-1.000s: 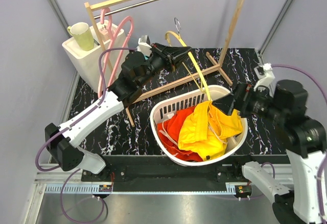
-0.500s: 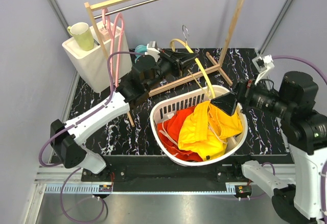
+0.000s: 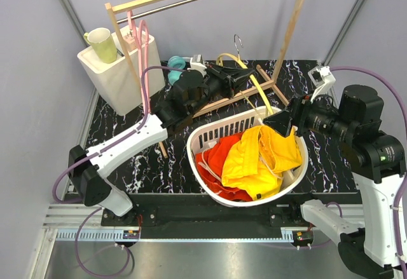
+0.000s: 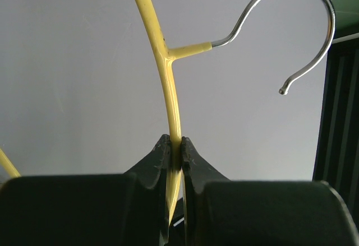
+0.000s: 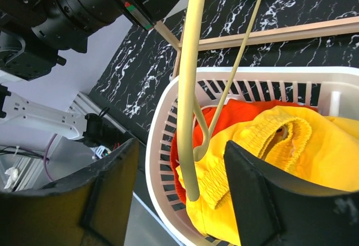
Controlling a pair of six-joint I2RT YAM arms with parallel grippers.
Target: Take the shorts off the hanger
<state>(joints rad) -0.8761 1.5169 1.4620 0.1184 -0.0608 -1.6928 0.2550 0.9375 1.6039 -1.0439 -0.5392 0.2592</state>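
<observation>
My left gripper [image 3: 245, 75] is shut on the yellow hanger [image 3: 261, 98] and holds it tilted above the white basket [image 3: 202, 140]. In the left wrist view the jaws pinch the hanger's yellow rod [image 4: 175, 145] below its metal hook [image 4: 314, 10]. The yellow shorts [image 3: 257, 161] lie on the orange-red shorts [image 3: 216, 158] inside the basket. My right gripper [image 3: 282, 125] is open at the basket's far rim. In its wrist view [image 5: 179, 184] the hanger's lower end [image 5: 190, 117] hangs between the fingers, just over the yellow shorts [image 5: 291, 162] and orange-red shorts [image 5: 235, 114].
A wooden clothes rack [image 3: 289, 31] stands behind the basket, with pink hangers [image 3: 137, 31] on its left end. A white box [image 3: 111, 75] with a green mug [image 3: 98, 44] stands at the far left. A teal object [image 3: 176, 63] lies behind my left arm.
My left gripper has carried the yellow hanger to the right and slightly toward the basket. The pink hangers have swung back to hang straight. My right gripper has shifted a little up.
</observation>
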